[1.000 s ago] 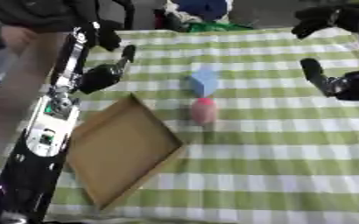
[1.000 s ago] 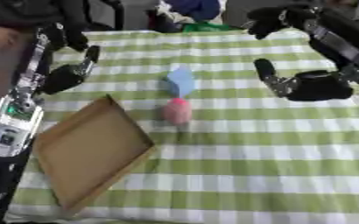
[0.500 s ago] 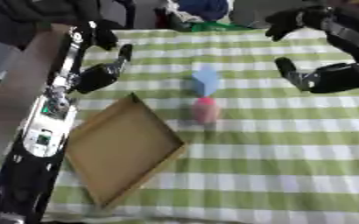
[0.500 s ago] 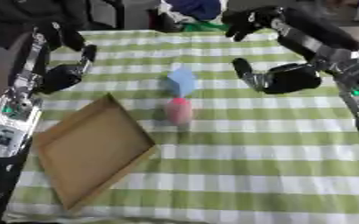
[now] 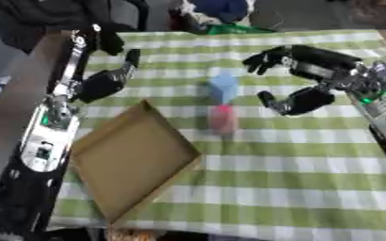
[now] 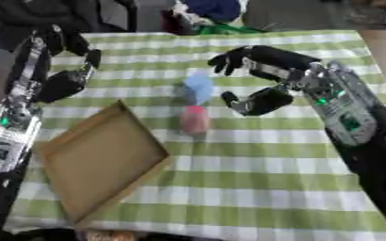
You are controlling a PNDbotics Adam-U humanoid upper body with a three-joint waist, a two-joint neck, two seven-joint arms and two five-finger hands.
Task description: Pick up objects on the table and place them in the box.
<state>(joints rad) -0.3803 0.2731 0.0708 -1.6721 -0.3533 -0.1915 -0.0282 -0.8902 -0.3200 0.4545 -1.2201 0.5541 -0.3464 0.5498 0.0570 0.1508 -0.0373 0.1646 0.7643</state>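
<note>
Right hand (image 6: pixel 258 80) hangs over the green-checked table (image 6: pixel 278 164) with fingers and thumb spread wide, holding nothing, just to the right of the two objects. Nearest to it stands the pale blue block (image 5: pixel 222 87). Just in front of that block, on the robot's side, stands the pink object (image 5: pixel 222 118), upright and very near the block, though whether the two touch cannot be told. Neither has reached the cardboard box (image 5: pixel 130 157), which lies open and empty to the left, turned askew on the cloth.

Over on the far left the left hand (image 5: pixel 106 80) hovers near the box's far corner, fingers relaxed and clear of everything.

Now the danger. Those two objects sit so near each other that a wide-open hand closing on one could well knock the other, and the round pink one looks the likelier to tip and roll. The thumb hangs low beside the blue block, so a sideways approach may shove it along the cloth rather than take it. Then there is the carry: the box is shallow and angled, and a release short of its near wall would leave the object on the table or perched on the rim.
</note>
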